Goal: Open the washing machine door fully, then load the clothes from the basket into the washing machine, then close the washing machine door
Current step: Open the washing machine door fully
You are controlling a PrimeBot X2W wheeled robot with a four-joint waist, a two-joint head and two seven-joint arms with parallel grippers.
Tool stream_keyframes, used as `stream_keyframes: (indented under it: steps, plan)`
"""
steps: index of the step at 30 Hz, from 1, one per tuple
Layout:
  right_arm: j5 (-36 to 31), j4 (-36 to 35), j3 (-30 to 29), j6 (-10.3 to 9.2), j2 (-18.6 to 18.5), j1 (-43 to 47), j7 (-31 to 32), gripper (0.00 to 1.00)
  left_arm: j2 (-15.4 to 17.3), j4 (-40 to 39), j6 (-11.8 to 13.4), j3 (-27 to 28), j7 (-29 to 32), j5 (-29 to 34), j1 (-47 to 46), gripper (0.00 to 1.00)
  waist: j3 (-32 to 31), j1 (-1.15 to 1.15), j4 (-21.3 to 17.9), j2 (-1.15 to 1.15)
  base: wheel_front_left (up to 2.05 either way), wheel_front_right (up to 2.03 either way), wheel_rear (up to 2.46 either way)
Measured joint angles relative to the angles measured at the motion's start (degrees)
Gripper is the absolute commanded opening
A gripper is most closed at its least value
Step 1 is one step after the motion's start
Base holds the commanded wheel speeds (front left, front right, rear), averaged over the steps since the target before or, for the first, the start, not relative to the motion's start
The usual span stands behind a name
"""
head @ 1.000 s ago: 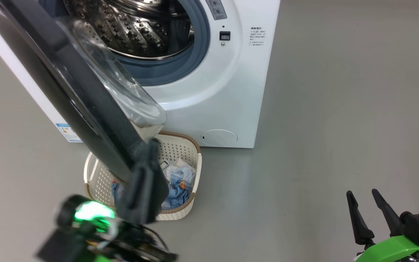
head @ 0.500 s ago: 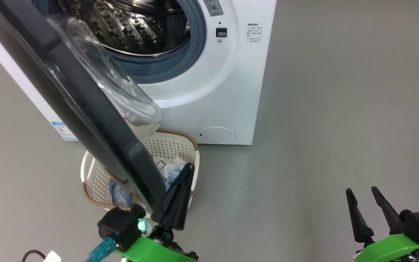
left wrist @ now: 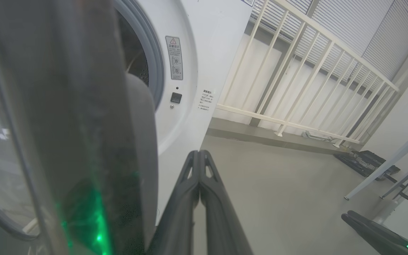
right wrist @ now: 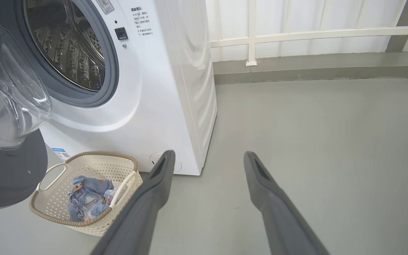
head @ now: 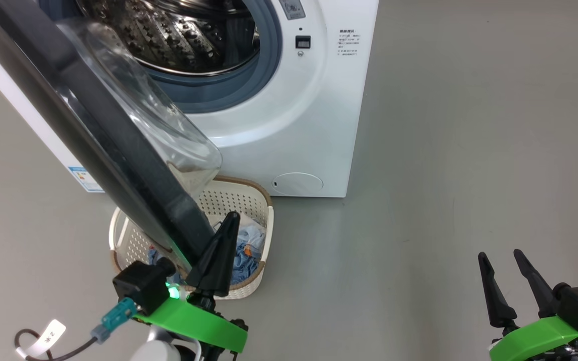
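Observation:
The washing machine (head: 299, 130) stands with its steel drum exposed. The washing machine door (head: 93, 125) hangs open, swung out over the basket (head: 267, 220), and its glass bulge faces the drum. Blue printed clothes (head: 246, 245) lie in the basket. My left gripper (head: 230, 218) is shut and holds nothing; its fingers lie against the door's lower edge on the inner side, above the basket. In the left wrist view the shut left gripper (left wrist: 199, 153) points past the door (left wrist: 66, 124). My right gripper (head: 499, 254) stands open over bare floor at the lower right, far from the machine.
The right wrist view shows the basket (right wrist: 99, 154), the clothes (right wrist: 87, 194) and the open right gripper (right wrist: 209, 154). A white railing (left wrist: 296, 88) runs behind the machine. Table legs (left wrist: 384, 170) stand at the right. Open grey floor lies to the machine's right.
My left gripper has come out from the door's outer lower edge, swung to the door's inner side and moved down along its edge. The door barely moved. The right arm stayed still.

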Motion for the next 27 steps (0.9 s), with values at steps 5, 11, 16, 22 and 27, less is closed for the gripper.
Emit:
stream_keyframes:
  steps: [5,11,16,22,27]
  plan:
    - [-0.1,-0.5,-0.1,0.00,0.0,-0.1,0.0,1.00,-0.3,0.8,0.0,0.8,0.0,0.0,0.0,0.00,-0.3,0.00,0.1,0.00,0.00,0.00,0.00]
    - [-0.1,-1.2,-0.2,0.00,0.0,-0.1,0.0,1.00,-0.6,1.3,-0.4,1.4,0.0,0.0,0.2,0.00,-0.7,0.00,0.5,0.00,0.00,0.00,0.00]
    - [-0.3,-1.6,-0.2,0.00,0.0,-0.1,0.0,1.00,-0.7,1.3,-0.6,1.9,0.0,0.1,1.2,0.00,-1.0,0.00,1.1,0.00,0.00,0.00,0.00]
    - [-0.4,-2.2,0.0,0.00,0.0,-0.1,0.0,1.00,-0.8,1.3,-0.7,2.7,0.0,0.1,3.3,0.00,-1.3,0.00,2.0,0.00,0.00,0.00,0.00]
    - [-0.5,-2.4,0.1,0.00,-0.1,-0.1,0.0,1.00,-1.0,1.0,-0.8,3.3,0.0,0.1,4.5,0.00,-1.5,0.00,3.1,0.00,0.00,0.00,0.00]
